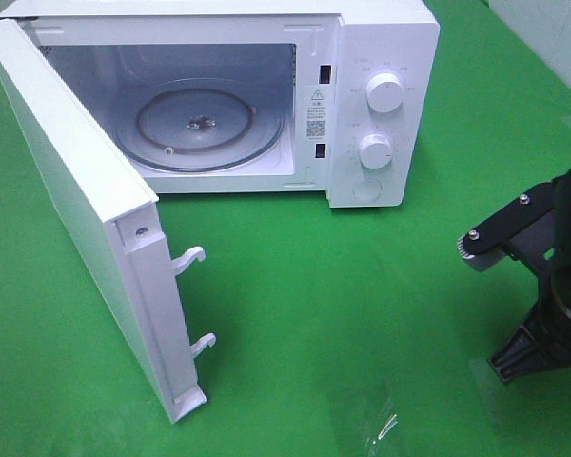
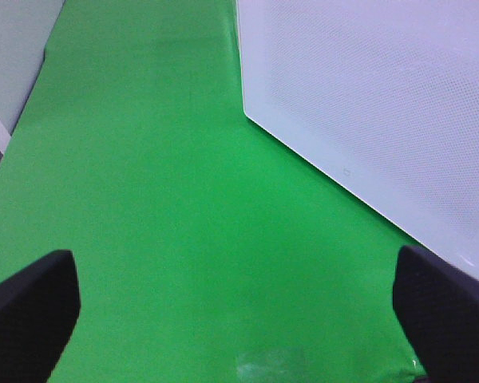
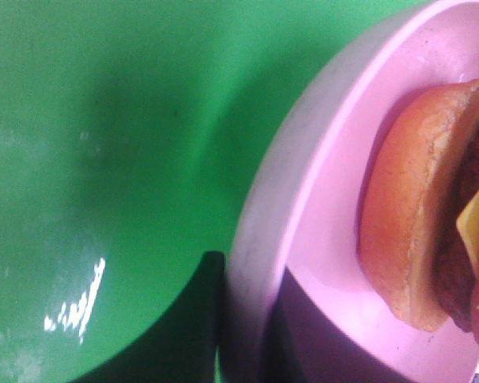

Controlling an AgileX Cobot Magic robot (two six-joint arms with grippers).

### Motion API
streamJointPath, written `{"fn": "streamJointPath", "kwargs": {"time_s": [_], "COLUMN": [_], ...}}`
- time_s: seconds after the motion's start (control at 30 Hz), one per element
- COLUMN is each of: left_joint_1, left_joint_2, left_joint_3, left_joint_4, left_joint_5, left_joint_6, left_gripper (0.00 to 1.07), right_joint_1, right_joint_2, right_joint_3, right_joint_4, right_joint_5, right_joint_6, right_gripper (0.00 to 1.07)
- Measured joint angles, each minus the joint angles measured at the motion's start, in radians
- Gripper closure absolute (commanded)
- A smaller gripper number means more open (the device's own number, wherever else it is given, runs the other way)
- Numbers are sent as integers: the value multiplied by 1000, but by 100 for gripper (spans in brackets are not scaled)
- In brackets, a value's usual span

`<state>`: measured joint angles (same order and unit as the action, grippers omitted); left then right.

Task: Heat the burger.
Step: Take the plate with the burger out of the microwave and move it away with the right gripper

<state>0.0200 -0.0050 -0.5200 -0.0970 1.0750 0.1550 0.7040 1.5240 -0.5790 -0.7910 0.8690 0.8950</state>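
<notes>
The pink plate [image 3: 319, 239] with the burger [image 3: 431, 215] is pinched by the right gripper [image 3: 247, 319], right of the microwave [image 1: 362, 95]; the left gripper [image 2: 239, 311] is spread wide.

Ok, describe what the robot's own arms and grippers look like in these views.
In the high view only the right arm shows: matte black, with a flat black bracket carrying silver screws and a black ribbed base piece lower down. In the left wrist view the left gripper shows two blunt, matte black fingertips with rounded corners. No cables or markings are visible.
</notes>
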Motion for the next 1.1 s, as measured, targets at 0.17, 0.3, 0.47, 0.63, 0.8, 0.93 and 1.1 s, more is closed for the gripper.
{"fn": "streamJointPath", "kwargs": {"time_s": [0.17,0.3,0.47,0.63,0.8,0.93,1.1], "left_joint_1": [0,0,0,0,0,0,0], "left_joint_2": [0,0,0,0,0,0,0], "left_joint_3": [0,0,0,0,0,0,0], "left_joint_4": [0,0,0,0,0,0,0], "left_joint_5": [0,0,0,0,0,0,0], "left_joint_6": [0,0,0,0,0,0,0], "left_gripper": [7,7,7,7,7,7,7], "right_joint_1": [-3,-3,-3,-10,-83,-123,-154], "right_joint_2": [105,128,128,128,128,128,130], "right_joint_3": [-40,-45,-46,-46,-47,-47,-47], "right_joint_4": [-41,-46,-46,-46,-49,-68,-80], "right_joint_5": [-12,-24,-29,-48,-71,-76,-102], "right_joint_6": [30,33,45,46,55,73,82], "right_gripper": [105,105,104,104,104,104,104]}}
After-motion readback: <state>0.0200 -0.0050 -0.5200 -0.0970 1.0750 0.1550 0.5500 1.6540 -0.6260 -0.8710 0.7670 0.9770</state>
